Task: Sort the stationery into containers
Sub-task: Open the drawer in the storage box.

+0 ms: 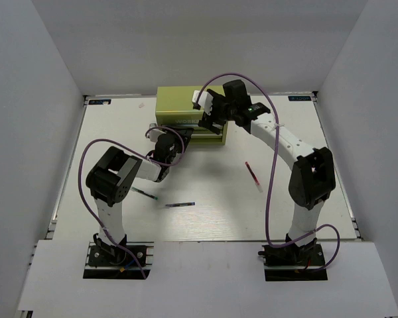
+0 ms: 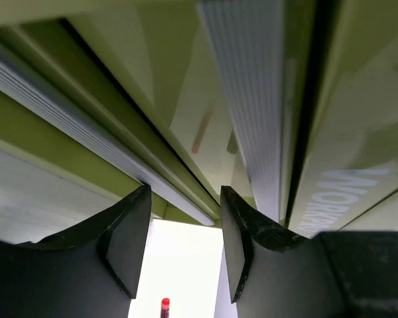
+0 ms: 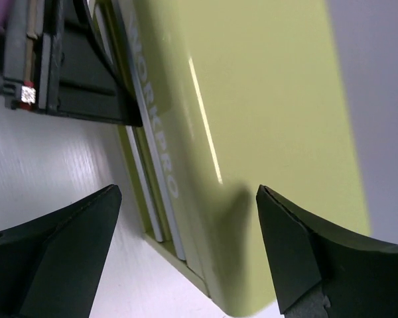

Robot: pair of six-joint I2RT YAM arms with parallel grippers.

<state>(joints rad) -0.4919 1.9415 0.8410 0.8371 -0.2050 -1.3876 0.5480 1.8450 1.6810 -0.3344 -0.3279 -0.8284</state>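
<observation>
The yellow-green chest point(image 1: 178, 105) stands at the back middle of the table, with its drawers shut. My left gripper point(image 1: 167, 139) is open and empty right at the drawer fronts; in the left wrist view point(image 2: 186, 245) a grey ribbed drawer handle point(image 2: 249, 99) lies just beyond the fingertips. My right gripper point(image 1: 209, 122) is wide open, straddling the chest's front right corner point(image 3: 252, 165) and holding nothing. A red pen point(image 1: 253, 175), a dark pen point(image 1: 180, 204) and a black pen with a green tip point(image 1: 144, 193) lie on the table. The pouch and the capped markers are out of view.
The white table point(image 1: 219, 218) is enclosed by grey walls at left, right and back. The red pen's tip also shows under the left fingers in the left wrist view point(image 2: 164, 306). The left gripper's body shows in the right wrist view point(image 3: 66, 66), close to the drawers.
</observation>
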